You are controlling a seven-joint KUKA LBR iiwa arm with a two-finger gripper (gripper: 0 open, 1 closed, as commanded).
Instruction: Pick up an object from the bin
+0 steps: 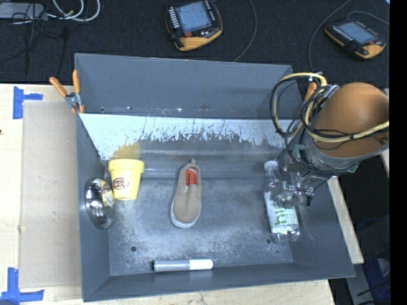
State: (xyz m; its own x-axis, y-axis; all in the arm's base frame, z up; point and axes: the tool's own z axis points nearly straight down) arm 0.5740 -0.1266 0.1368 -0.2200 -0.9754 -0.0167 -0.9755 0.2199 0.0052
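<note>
One clear green-labelled bottle (283, 222) just under the hand (289, 188), its opening indiscernible

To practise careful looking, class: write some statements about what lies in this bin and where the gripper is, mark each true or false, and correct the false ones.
1. The yellow cup lies at the left of the bin. True.
2. The shoe lies in the right corner. False: it lies near the middle.
3. The gripper is over the clear bottle at the right. True.
4. The marker rests against the far wall. False: it lies along the near edge.
</note>
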